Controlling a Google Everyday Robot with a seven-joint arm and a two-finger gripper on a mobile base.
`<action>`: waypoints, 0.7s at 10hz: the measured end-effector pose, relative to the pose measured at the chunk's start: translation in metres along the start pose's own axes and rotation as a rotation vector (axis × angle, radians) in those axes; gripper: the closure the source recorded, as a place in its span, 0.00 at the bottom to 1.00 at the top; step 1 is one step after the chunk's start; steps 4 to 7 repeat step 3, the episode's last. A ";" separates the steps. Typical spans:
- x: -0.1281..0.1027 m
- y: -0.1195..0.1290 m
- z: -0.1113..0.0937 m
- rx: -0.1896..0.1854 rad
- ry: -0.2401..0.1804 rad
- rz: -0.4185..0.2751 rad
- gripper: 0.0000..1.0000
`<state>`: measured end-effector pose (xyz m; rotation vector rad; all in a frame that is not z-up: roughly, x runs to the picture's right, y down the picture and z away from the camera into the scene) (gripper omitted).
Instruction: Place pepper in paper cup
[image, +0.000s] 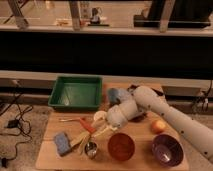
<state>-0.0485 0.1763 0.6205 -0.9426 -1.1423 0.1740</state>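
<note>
The pepper (87, 125), thin and red-orange, hangs well above the wooden table (50, 157), left of centre. My gripper (96, 128) is shut on its right end, with the pale fingers (104, 131) pointing left and down. The paper cup (100, 116) shows as a cream-white shape right behind the gripper, partly hidden by it. The pepper sits just left of and slightly in front of the cup, outside its rim. My white arm (150, 107) reaches in from the right.
A green tray (76, 92) stands at the back left. Along the front are a blue sponge (62, 143), a yellow item (80, 140), a small metal cup (91, 148), a red-orange bowl (121, 146) and a purple bowl (166, 149). A round orange fruit (158, 126) lies at right.
</note>
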 end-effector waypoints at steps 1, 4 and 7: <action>0.000 -0.010 0.003 -0.007 0.003 -0.001 0.96; 0.002 -0.029 0.006 -0.028 0.012 0.006 0.96; 0.002 -0.029 0.006 -0.028 0.012 0.006 0.96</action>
